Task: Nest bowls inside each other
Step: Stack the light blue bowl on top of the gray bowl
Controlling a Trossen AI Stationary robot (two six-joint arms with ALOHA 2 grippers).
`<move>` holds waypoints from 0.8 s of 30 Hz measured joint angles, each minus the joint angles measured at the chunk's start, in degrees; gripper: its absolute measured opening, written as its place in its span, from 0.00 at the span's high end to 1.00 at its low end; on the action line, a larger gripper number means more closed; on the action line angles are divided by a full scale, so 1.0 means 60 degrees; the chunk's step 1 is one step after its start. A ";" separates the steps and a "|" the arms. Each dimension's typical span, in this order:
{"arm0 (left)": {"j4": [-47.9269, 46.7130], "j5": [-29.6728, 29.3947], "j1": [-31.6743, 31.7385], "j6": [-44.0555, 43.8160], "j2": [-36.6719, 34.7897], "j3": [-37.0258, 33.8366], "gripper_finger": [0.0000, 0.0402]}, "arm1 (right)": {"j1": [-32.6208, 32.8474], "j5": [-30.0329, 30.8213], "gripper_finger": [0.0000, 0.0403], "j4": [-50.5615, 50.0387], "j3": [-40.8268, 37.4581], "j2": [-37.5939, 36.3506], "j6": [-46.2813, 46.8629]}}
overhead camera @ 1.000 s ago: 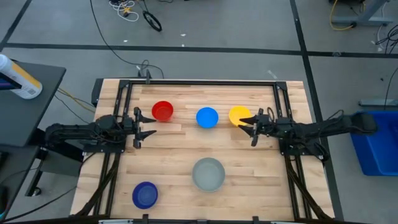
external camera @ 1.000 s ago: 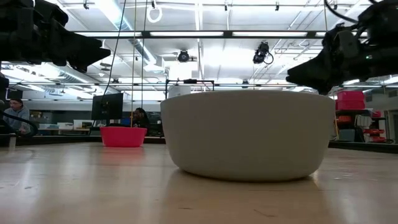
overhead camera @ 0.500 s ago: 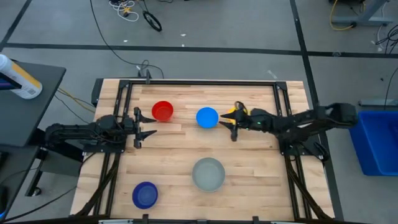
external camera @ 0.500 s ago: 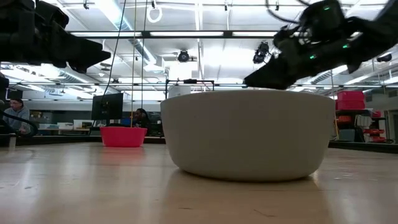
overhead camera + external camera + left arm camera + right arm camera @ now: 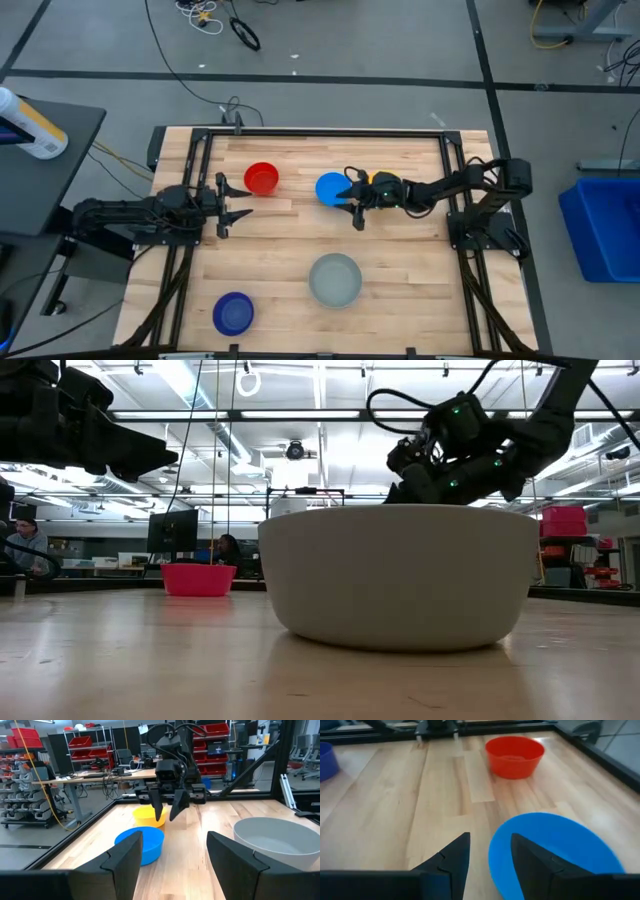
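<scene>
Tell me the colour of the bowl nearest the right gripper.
Light blue bowl, beside the right gripper; clearest in the high view.

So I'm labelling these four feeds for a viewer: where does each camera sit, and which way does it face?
High view: overhead, straight down on the table; both arms show.
Low view: at tabletop height, facing the pale grey bowl; arms enter from above.
Left wrist view: on the left arm, facing the right gripper across the table; own fingers in front.
Right wrist view: on the right arm, over the light blue bowl, facing the red bowl.
Both wrist views share the light blue bowl.
</scene>
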 joint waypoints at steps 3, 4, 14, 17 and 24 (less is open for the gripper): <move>0.0000 0.0000 -0.0002 0.0000 0.0000 0.0000 0.43 | 0.0000 -0.0053 0.60 -0.0004 0.0038 0.0143 0.0199; 0.0000 0.0000 -0.0003 0.0000 0.0000 0.0000 0.43 | 0.0000 -0.0052 0.59 -0.0006 0.0038 0.0175 0.0240; -0.0004 -0.0004 -0.0003 0.0000 0.0000 0.0000 0.43 | -0.0044 0.0023 0.48 -0.0090 0.0038 0.0214 0.0423; -0.0004 -0.0004 -0.0003 0.0000 0.0000 0.0000 0.43 | -0.0044 0.0088 0.46 -0.0284 0.0038 0.0214 0.0498; -0.0004 -0.0007 0.0000 0.0031 0.0000 0.0000 0.43 | -0.0051 0.0730 0.42 -0.0661 0.0165 0.0214 0.0742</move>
